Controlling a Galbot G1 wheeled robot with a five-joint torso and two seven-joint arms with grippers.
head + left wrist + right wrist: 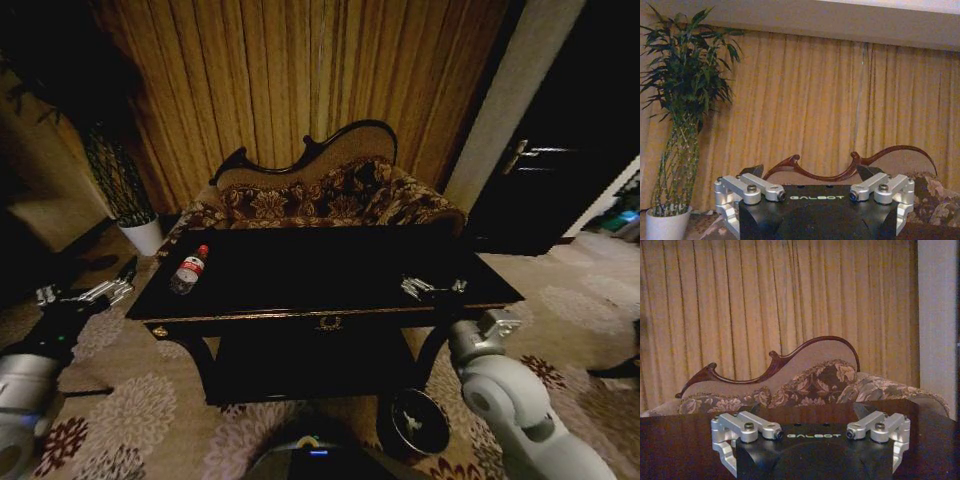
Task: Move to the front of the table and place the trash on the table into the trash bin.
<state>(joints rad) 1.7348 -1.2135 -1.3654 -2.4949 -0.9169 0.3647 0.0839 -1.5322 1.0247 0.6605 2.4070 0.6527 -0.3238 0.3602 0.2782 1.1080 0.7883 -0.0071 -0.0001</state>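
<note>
Bottle lies mid-left on table; bin lower centre-right. We see both grippers, left and right, spread wide, empty. Next: reach bottle.

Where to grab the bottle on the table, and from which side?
Take the bottle across its clear body, just below the red-white label, probably from above. It lies on its side near the left end of the table, cap pointing away toward the sofa, so fingers should span its width. The left gripper, off the table's left edge, is nearest.
</note>
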